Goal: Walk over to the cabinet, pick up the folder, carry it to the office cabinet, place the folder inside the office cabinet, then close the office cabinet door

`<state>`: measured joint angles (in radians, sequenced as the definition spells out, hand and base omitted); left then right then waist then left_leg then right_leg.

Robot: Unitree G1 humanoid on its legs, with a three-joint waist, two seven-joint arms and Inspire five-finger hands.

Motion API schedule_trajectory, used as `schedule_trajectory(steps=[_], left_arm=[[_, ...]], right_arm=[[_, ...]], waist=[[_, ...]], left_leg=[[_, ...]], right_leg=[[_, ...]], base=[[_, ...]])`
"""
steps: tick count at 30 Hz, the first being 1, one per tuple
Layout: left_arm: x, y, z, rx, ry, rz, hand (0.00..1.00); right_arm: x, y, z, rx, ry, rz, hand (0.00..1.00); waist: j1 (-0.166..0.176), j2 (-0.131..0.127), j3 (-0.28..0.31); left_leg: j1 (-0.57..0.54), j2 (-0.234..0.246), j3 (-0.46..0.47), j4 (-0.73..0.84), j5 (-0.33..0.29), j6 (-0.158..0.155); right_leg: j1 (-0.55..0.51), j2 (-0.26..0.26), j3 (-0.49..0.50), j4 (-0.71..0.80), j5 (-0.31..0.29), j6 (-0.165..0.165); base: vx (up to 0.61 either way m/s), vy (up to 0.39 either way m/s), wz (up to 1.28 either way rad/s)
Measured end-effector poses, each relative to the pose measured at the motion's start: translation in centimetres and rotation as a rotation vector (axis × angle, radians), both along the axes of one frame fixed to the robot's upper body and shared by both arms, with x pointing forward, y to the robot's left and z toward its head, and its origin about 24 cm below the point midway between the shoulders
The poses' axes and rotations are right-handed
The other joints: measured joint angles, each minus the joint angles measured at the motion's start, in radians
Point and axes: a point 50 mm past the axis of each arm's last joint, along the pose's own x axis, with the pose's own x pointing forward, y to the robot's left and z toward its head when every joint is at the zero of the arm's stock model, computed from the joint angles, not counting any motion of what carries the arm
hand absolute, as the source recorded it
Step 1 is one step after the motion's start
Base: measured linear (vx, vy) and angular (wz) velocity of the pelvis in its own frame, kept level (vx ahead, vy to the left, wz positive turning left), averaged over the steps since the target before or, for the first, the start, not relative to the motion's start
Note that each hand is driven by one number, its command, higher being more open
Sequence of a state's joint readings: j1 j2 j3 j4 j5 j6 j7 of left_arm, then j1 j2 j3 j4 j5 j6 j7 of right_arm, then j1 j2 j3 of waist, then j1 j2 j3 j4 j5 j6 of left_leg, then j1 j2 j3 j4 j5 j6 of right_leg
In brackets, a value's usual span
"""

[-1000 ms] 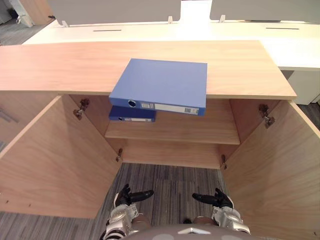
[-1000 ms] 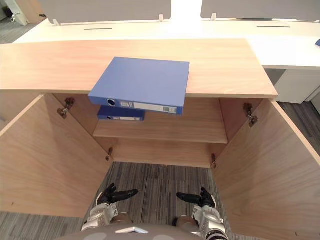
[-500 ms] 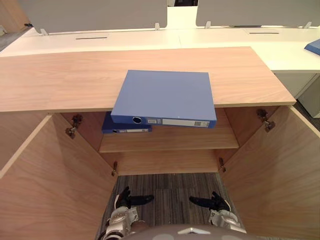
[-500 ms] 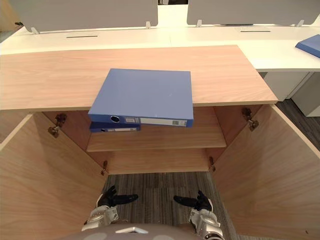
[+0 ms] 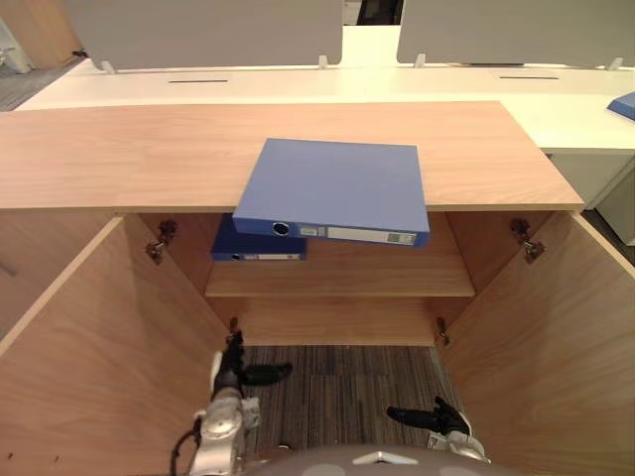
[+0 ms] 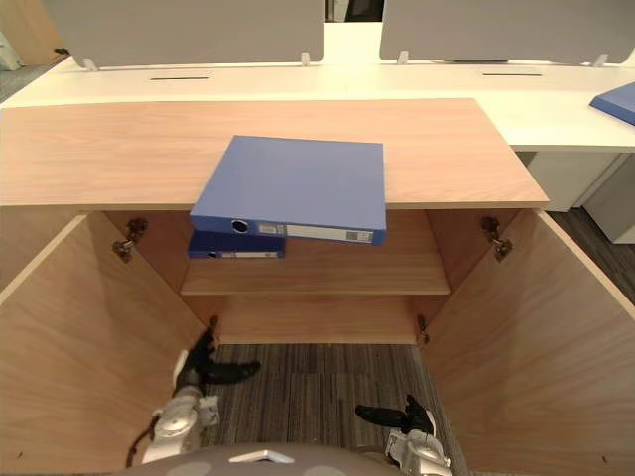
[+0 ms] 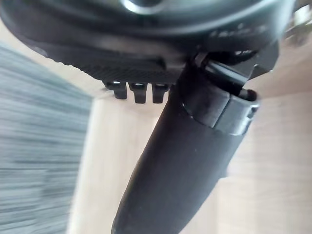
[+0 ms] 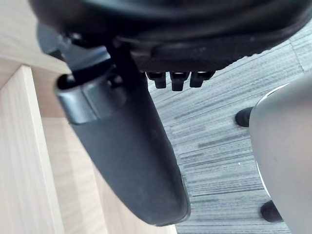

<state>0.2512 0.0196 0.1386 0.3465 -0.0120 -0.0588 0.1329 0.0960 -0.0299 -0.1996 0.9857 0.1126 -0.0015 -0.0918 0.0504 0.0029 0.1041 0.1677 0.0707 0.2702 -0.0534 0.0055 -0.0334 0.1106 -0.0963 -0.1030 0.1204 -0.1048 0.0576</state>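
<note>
As the left wrist view shows, the fingers (image 7: 137, 92) of the left hand (image 5: 234, 375) are straight and loose. The thumb (image 7: 180, 165) stands out from them, and they grasp nothing. The fingers (image 8: 178, 81) of the right hand (image 5: 441, 418) are released in the same way and are also empty. Both hands hang low over the grey striped carpet (image 5: 347, 382), the left one close to the open left door (image 5: 89, 367) and the right one near the open right door (image 5: 556, 337). The blue folder (image 5: 337, 188) lies flat on the wooden top of the cabinet (image 5: 129, 154). Its spine overhangs the front edge, and it is well apart from both hands. Under it a second blue folder (image 5: 260, 248) lies on the shelf (image 5: 387, 280) inside. Behind the cabinet stands a white desk (image 5: 298, 84) with grey screens (image 5: 198, 30).
</note>
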Motion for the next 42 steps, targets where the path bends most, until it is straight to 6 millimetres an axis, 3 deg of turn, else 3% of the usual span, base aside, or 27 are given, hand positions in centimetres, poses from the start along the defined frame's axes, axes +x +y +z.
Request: schedule_trajectory(steps=[2, 5, 13, 19, 23, 31, 42], left_arm=[[0.9, 0.6, 2.7, 0.032, -0.139, 0.028, 1.0], [1.5, 0.8, 5.1, 0.063, -0.264, 0.057, 1.0], [2.5, 0.3, 10.4, 0.103, -0.517, 0.098, 1.0], [3.1, -0.8, 13.9, 0.188, -0.677, -0.008, 1.0], [3.5, -1.5, 14.4, 0.238, -0.694, -0.099, 1.0], [4.3, -1.5, 16.6, 0.504, -0.752, -0.315, 1.0], [5.1, -3.9, 18.4, 0.727, -0.863, -0.539, 1.0]], right_arm=[[0.2, 0.1, 0.1, -0.004, -0.011, 0.025, 1.0], [0.3, 0.4, 0.2, 0.003, -0.021, 0.03, 1.0], [0.0, 0.7, 0.1, 0.007, -0.022, 0.043, 1.0], [-0.4, 0.4, 0.0, -0.003, -0.008, 0.064, 1.0], [-0.7, 0.3, -0.1, -0.008, 0.008, 0.084, 1.0], [-0.8, 0.4, -0.2, -0.017, 0.022, 0.122, 1.0], [-1.0, 0.5, -0.5, -0.014, 0.048, 0.138, 1.0]], waist=[[0.004, 0.001, 0.0], [0.013, -0.002, -0.002], [0.029, -0.01, -0.007], [0.028, 0.0, -0.023], [0.024, 0.007, -0.046], [0.008, 0.005, -0.057], [-0.003, -0.001, -0.078]], left_leg=[[0.003, -0.009, -0.013, -0.008, 0.006, 0.007], [0.005, -0.01, -0.021, -0.007, 0.006, 0.008], [-0.034, 0.001, -0.035, 0.06, -0.025, 0.004], [-0.036, 0.006, -0.038, 0.062, -0.031, -0.005], [-0.045, 0.006, -0.038, 0.06, -0.031, -0.004], [-0.034, 0.004, -0.033, 0.057, -0.032, -0.004], [-0.029, 0.001, -0.029, 0.056, -0.036, -0.002]], right_leg=[[0.007, -0.009, -0.011, -0.001, 0.001, 0.002], [0.015, -0.015, -0.016, -0.001, 0.0, 0.008], [0.021, -0.009, -0.023, -0.001, -0.002, 0.008], [0.023, -0.003, -0.02, -0.003, -0.008, 0.007], [0.011, 0.001, -0.002, -0.004, -0.008, 0.007], [0.01, 0.006, 0.058, -0.012, -0.012, 0.0], [0.01, 0.008, 0.081, -0.021, -0.01, -0.001]], base=[[-0.06, 0.03, 0.18], [-0.04, 0.012, 0.09], [-0.01, -0.012, 0.04], [0.0, 0.0, 0.0], [0.0, 0.0, 0.0], [-0.02, 0.005, -0.02], [0.0, 0.003, -0.03]])
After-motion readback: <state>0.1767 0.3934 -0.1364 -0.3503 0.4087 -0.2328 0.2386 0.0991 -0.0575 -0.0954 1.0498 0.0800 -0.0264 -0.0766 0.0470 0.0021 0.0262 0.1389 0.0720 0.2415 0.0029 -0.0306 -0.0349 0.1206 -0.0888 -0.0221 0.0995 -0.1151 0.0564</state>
